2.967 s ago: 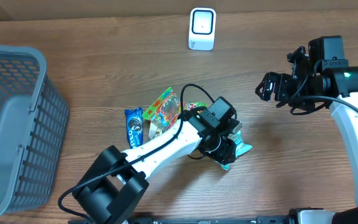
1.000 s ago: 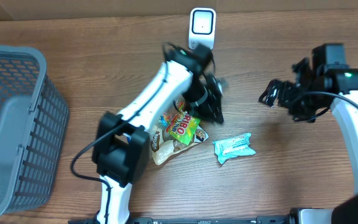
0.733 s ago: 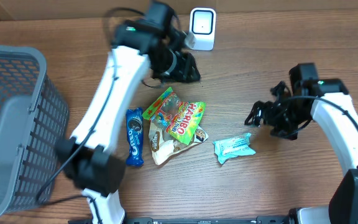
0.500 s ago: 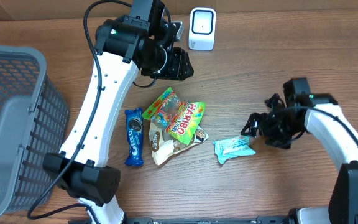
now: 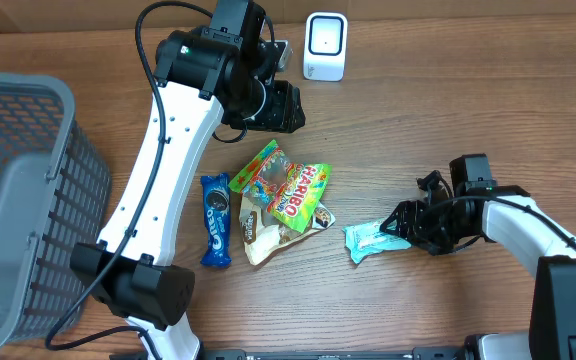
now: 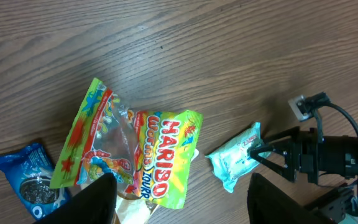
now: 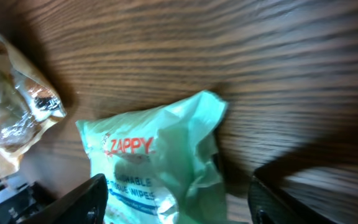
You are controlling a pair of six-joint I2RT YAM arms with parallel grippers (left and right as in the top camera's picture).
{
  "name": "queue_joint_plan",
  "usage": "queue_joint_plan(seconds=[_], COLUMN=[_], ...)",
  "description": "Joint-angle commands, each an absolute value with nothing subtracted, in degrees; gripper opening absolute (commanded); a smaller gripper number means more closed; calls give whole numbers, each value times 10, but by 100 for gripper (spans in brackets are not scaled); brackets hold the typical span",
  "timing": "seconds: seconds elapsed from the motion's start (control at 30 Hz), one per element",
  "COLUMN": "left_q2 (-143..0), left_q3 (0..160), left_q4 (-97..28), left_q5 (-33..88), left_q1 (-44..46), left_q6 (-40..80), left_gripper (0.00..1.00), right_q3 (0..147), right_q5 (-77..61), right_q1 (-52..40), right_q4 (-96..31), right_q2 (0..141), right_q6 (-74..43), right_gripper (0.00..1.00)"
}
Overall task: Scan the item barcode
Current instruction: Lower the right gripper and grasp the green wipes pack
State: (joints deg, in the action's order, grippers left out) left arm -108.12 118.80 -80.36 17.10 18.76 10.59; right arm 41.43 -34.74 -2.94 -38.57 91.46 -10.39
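A pale teal wipes pack (image 5: pixel 373 238) lies flat on the wooden table, right of the snack pile. My right gripper (image 5: pixel 400 222) is low at the pack's right end. In the right wrist view the pack (image 7: pixel 154 155) lies between the fingers of the right gripper (image 7: pixel 179 205), which is open around it with a gap on one side. The left gripper (image 5: pixel 280 106) hangs high near the white scanner (image 5: pixel 325 46), open and empty. In the left wrist view the left gripper (image 6: pixel 182 205) looks down on the wipes pack (image 6: pixel 238 163) and the right gripper (image 6: pixel 271 152).
A Haribo bag (image 5: pixel 298 195) lies over a clear bag (image 5: pixel 263 238), with a blue Oreo pack (image 5: pixel 215 220) to their left. A grey mesh basket (image 5: pixel 8 200) fills the left edge. The left arm stretches from the front edge up past the pile.
The right gripper has dropped down and left to the wipes pack, its jaws narrowing round it. The left gripper has swung up beside the scanner and opened; lately it holds still.
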Motion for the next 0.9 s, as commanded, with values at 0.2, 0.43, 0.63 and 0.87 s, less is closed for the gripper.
queue_joint_plan(seconds=[0.2, 0.43, 0.63, 0.87], left_q2=[-1085, -1085, -1085, -1085], left_q3=[1190, 1190, 1190, 1190], left_q4=[-804, -803, -803, -803], left_q5=[161, 161, 161, 159], left_q1=[192, 192, 192, 192], left_q6=[109, 109, 109, 107], left_gripper=[72, 74, 75, 75], right_q3=[393, 464, 554, 622], right_q5=[-376, -374, -309, -144], right_q1=[-30, -25, -25, -36], right_q4=[-350, -380, -456, -540], right_q2=[914, 906, 885, 840], right_q6=[-107, -120, -120, -142], right_gripper=[23, 4, 4, 4])
